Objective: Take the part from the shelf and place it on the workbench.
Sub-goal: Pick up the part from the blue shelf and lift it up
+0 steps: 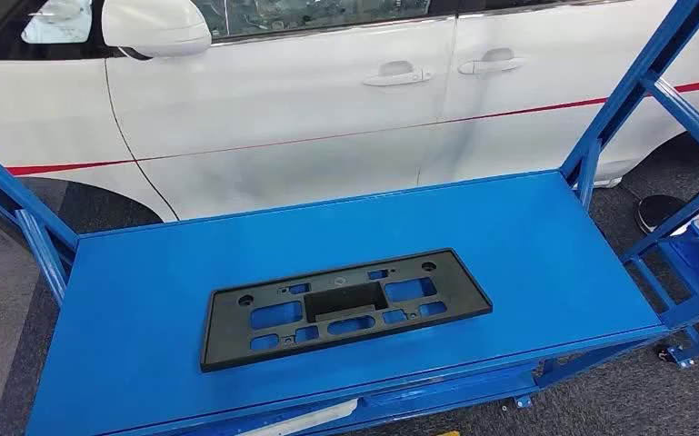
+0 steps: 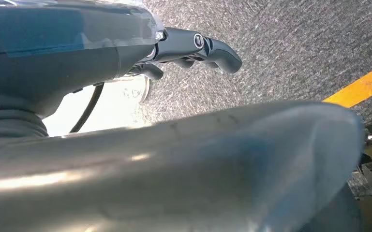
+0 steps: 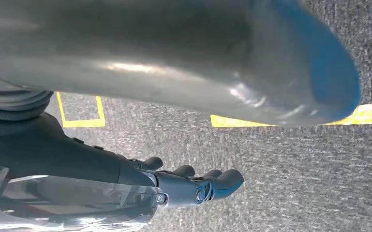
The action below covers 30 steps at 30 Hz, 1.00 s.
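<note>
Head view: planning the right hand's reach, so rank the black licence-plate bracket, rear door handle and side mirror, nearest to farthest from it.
The right hand hangs low over the floor.
1. Black licence-plate bracket, on the blue table in front.
2. Rear door handle, on the white car beyond.
3. Side mirror, top left, farthest.

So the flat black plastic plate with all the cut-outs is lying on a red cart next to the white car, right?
Almost. The flat black plastic plate with cut-outs does lie beside the white car, but the metal cart under it is blue, not red. The head view shows this plainly: the cart's top and its frame are both bright blue.
</note>
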Each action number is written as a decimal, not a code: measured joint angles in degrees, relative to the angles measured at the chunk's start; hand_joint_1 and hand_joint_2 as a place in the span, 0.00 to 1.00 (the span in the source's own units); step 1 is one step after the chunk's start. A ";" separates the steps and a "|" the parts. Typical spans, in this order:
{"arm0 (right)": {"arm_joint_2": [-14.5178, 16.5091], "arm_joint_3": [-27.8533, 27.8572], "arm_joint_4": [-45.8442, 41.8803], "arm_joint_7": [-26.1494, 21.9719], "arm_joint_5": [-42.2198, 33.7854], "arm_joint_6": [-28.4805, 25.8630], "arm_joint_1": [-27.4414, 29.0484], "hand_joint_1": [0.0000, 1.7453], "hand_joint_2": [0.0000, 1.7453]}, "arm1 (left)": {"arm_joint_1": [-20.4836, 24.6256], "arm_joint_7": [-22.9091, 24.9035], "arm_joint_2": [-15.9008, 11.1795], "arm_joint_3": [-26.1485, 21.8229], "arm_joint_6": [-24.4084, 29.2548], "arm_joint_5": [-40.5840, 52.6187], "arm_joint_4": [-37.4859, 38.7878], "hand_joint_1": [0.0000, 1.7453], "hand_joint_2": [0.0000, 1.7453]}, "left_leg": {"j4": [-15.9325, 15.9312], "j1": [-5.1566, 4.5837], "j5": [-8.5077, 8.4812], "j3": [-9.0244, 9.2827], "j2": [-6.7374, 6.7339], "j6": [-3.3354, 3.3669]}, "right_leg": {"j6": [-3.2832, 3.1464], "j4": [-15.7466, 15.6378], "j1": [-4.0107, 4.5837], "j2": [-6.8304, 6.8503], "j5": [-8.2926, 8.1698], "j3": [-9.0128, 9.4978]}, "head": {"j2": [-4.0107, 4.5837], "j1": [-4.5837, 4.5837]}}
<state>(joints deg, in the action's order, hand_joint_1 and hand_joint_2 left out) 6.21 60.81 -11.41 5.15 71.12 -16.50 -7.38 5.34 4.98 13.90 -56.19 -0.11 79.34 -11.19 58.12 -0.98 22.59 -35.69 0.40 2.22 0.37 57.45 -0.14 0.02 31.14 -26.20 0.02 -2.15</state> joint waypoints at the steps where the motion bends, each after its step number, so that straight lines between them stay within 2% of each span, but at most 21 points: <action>1: 0.01 0.00 0.00 0.00 0.00 0.00 0.00 0.00 0.00 | 0.02 0.00 0.00 0.00 0.01 0.00 0.00 0.00 0.00 | 0.02 0.03 -0.14 -0.03 -0.01 -0.14 | -0.07 -0.19 0.03 -0.01 -0.07 -0.12 | 0.00 0.00; 4: 0.09 0.01 0.02 -0.01 0.00 0.02 -0.02 0.00 0.00 | 0.04 0.01 0.02 -0.01 -0.01 0.00 0.00 0.00 0.00 | -0.11 -0.03 -0.74 -0.39 0.00 -0.96 | -0.77 -0.80 -0.20 0.06 -1.00 -0.87 | 0.00 0.00; 5: 0.12 0.01 0.03 -0.01 0.00 0.03 -0.05 0.00 0.00 | 0.01 0.02 0.02 -0.01 -0.02 0.00 0.00 0.00 0.00 | 0.38 -0.02 0.05 -0.82 0.00 -1.32 | -1.17 -0.95 -0.39 0.16 -1.59 -1.32 | 0.00 -0.01; 7: 0.16 0.03 0.04 -0.01 0.00 0.04 -0.06 0.00 0.00 | -0.04 0.06 0.00 -0.02 -0.03 0.00 0.00 0.00 0.00 | 4.66 0.38 4.58 -2.47 -0.02 -2.09 | -1.72 -1.18 -0.66 0.40 -2.78 -2.51 | 0.00 -0.01; 9: 0.15 0.04 0.05 0.00 0.00 0.06 0.02 0.00 0.00 | -0.05 0.09 -0.02 -0.02 -0.02 0.00 0.00 0.00 0.00 | 11.95 0.94 9.68 -4.34 -0.06 -2.87 | -1.80 -1.09 -0.66 0.54 -3.78 -3.86 | 0.00 -0.01; 10: 0.15 0.04 0.06 -0.01 0.00 0.09 0.06 0.00 0.00 | -0.04 0.09 -0.02 -0.02 -0.02 0.00 0.00 0.00 0.00 | 14.63 1.20 10.67 -4.54 -0.06 -3.17 | -1.70 -0.98 -0.68 0.61 -4.24 -4.55 | 0.00 -0.01; 11: 0.15 0.04 0.07 -0.01 0.00 0.15 0.06 0.00 0.00 | -0.04 0.09 -0.03 -0.02 -0.02 0.00 0.00 0.00 0.00 | 15.47 1.41 10.43 -3.85 -0.07 -3.41 | -1.55 -0.82 -0.72 0.66 -4.64 -5.22 | 0.00 -0.01; 12: 0.15 0.04 0.07 -0.01 0.00 0.25 0.06 0.00 0.00 | -0.04 0.10 -0.05 -0.02 -0.02 0.00 0.00 0.00 0.00 | 14.07 1.61 9.25 -2.01 -0.08 -3.57 | -1.37 -0.60 -0.79 0.70 -4.98 -5.86 | 0.00 -0.01; 13: 0.15 0.04 0.07 -0.01 0.00 0.33 0.04 0.00 0.00 | -0.01 0.10 -0.06 -0.02 -0.02 0.00 0.00 0.00 0.00 | 10.60 1.77 7.78 0.87 -0.09 -3.66 | -1.14 -0.33 -0.88 0.72 -5.26 -6.41 | 0.00 -0.01; 15: 0.16 0.04 0.06 0.00 0.00 0.42 -0.01 0.00 0.00 | 0.15 0.11 -0.09 -0.02 -0.03 0.03 0.00 0.00 0.00 | 2.31 1.76 6.69 6.72 -0.05 -3.39 | -0.53 0.10 -0.93 0.74 -5.77 -7.11 | 0.00 -0.01; 16: 0.16 0.04 0.06 -0.01 0.00 0.41 -0.05 0.00 0.00 | 0.21 0.11 -0.09 -0.02 -0.05 0.06 0.00 0.00 0.00 | -0.25 1.64 6.74 8.29 0.00 -3.02 | -0.16 0.19 -0.92 0.74 -6.06 -7.22 | 0.00 -0.01; 17: 0.17 0.04 0.06 -0.01 0.00 0.40 -0.08 0.00 0.00 | 0.26 0.11 -0.09 -0.02 -0.08 0.10 0.00 0.00 0.00 | -1.35 1.44 7.01 8.80 0.04 -2.58 | 0.23 0.18 -0.92 0.74 -6.40 -7.27 | 0.00 -0.01; 19: 0.16 0.05 0.07 -0.01 -0.02 0.39 -0.11 0.00 0.00 | 0.28 0.12 -0.08 -0.02 -0.13 0.20 0.00 0.00 0.00 | -1.69 1.34 6.33 8.31 0.02 -1.58 | 1.05 0.13 -1.02 0.66 -6.97 -7.40 | 0.00 -0.01; 20: 0.14 0.05 0.06 -0.03 -0.08 0.37 -0.10 0.00 0.00 | 0.32 0.13 -0.08 -0.02 -0.14 0.24 0.00 0.00 0.00 | -1.93 1.38 5.91 7.98 -0.05 -1.09 | 1.35 0.58 -1.09 0.55 -6.51 -7.77 | 0.00 -0.01; 22: 0.09 0.08 0.06 -0.22 -0.34 0.29 -0.04 0.00 0.00 | 0.35 0.14 -0.09 -0.02 -0.14 0.27 0.00 0.00 0.00 | -2.43 1.48 4.89 7.02 -0.20 -0.09 | 1.63 4.24 -1.19 0.28 -2.93 -9.44 | 0.00 0.00; 24: 0.07 0.15 0.05 -0.57 -0.72 0.24 -0.01 0.00 0.00 | 0.31 0.13 -0.11 -0.02 -0.11 0.22 0.00 0.00 0.00 | -2.42 1.18 4.01 5.81 -0.28 0.41 | 1.68 11.30 -1.17 0.16 1.90 -11.90 | 0.00 0.01; 25: 0.03 0.19 0.05 -0.72 -0.89 0.24 0.00 0.00 0.00 | 0.28 0.11 -0.11 -0.02 -0.08 0.17 0.00 0.00 0.00 | -2.36 1.02 3.60 5.25 -0.31 0.47 | 1.70 14.31 -1.16 0.15 3.04 -12.66 | -0.01 0.01; 26: -0.02 0.22 0.04 -0.80 -1.00 0.25 0.01 0.00 0.00 | 0.25 0.09 -0.11 -0.02 -0.05 0.11 0.00 0.00 0.00 | -2.26 0.88 3.21 4.74 -0.33 0.48 | 1.66 15.74 -1.16 0.15 2.97 -12.60 | -0.01 0.01; 27: -0.09 0.23 0.04 -0.80 -1.04 0.27 0.00 0.00 0.00 | 0.23 0.07 -0.11 -0.02 -0.03 0.06 0.00 0.00 0.00 | -2.13 0.76 2.87 4.27 -0.32 0.42 | 1.53 14.80 -1.14 0.15 1.86 -11.34 | -0.01 0.01; 28: -0.18 0.24 0.03 -0.72 -0.98 0.31 -0.02 0.00 0.00 | 0.21 0.03 -0.10 -0.02 -0.01 0.03 0.00 0.00 0.00 | -1.96 0.68 2.60 3.88 -0.30 0.32 | 1.29 11.71 -1.10 0.15 0.30 -8.98 | -0.01 0.01; 30: -0.41 0.24 0.00 -0.43 -0.59 0.40 -0.16 0.00 0.00 | 0.21 -0.02 -0.06 -0.02 0.00 0.00 0.00 0.00 0.00 | -1.49 0.58 2.24 3.24 -0.20 0.01 | 0.65 3.29 -0.83 -0.05 -1.54 -3.41 | 0.00 0.00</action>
<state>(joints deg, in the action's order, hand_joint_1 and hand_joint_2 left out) 5.80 61.05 -11.41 4.72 70.53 -16.10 -7.54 5.54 4.97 13.84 -56.22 -0.11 79.34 -11.19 56.63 -0.40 24.83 -32.45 0.20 2.23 1.03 60.74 -0.97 -0.03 29.60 -29.61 0.02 -2.15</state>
